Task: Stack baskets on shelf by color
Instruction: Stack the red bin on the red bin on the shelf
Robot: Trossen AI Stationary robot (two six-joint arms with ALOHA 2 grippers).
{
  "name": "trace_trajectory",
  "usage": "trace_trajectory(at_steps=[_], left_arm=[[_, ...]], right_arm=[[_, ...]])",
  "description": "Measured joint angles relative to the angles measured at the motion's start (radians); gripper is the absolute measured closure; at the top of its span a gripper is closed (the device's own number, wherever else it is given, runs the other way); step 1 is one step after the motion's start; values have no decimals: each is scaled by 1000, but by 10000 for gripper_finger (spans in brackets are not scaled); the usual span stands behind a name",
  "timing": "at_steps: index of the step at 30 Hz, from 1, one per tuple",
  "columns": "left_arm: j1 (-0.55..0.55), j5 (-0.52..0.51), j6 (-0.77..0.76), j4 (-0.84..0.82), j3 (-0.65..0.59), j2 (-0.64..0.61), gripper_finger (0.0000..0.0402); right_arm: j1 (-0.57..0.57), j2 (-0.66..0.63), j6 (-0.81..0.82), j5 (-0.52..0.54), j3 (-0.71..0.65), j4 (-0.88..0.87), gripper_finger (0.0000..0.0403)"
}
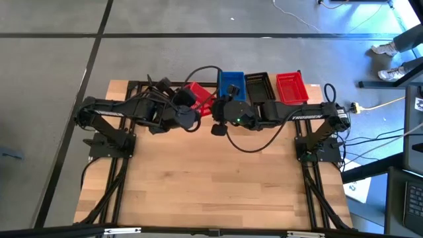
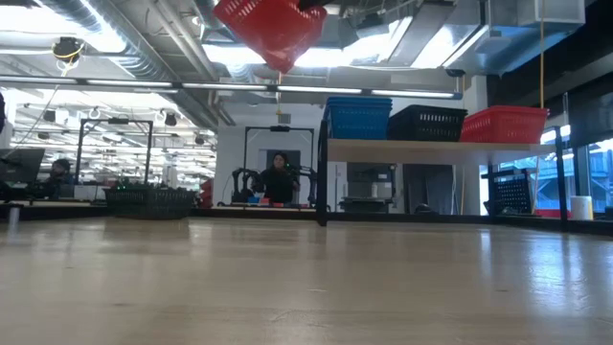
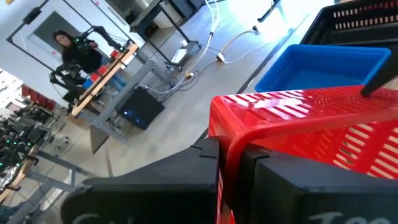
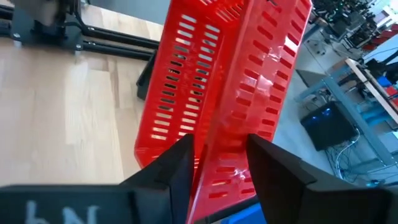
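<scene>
Only the left tool pinches the red basket aloft, beside the shelf; the low view shows it tilted.

Even, bright indoor light falls from ceiling fixtures, which burn out to white glare behind the tilted red basket in the low view, while the tabletop there shows a soft sheen and blurs toward the near edge. From above, the wood is evenly lit with faint, diffuse shadows under the arms, and the floor at far right carries a bluish glare. In both wrist views the dark fingers closest to the lens are out of focus, and the room beyond looks soft.
</scene>
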Motion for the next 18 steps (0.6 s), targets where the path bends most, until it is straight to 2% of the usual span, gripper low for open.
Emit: trace_trajectory(at_steps=[8, 12, 18], left_arm=[[-24, 1, -3, 4, 0, 0, 401], [-24, 6, -6, 5, 0, 0, 401], [-25, 49, -11, 5, 0, -2, 401]], right_arm=[[-5, 0, 0, 60, 0, 1, 265], [-6, 0, 1, 71, 0, 2, 305], [-8, 0, 3, 80, 0, -7, 388]])
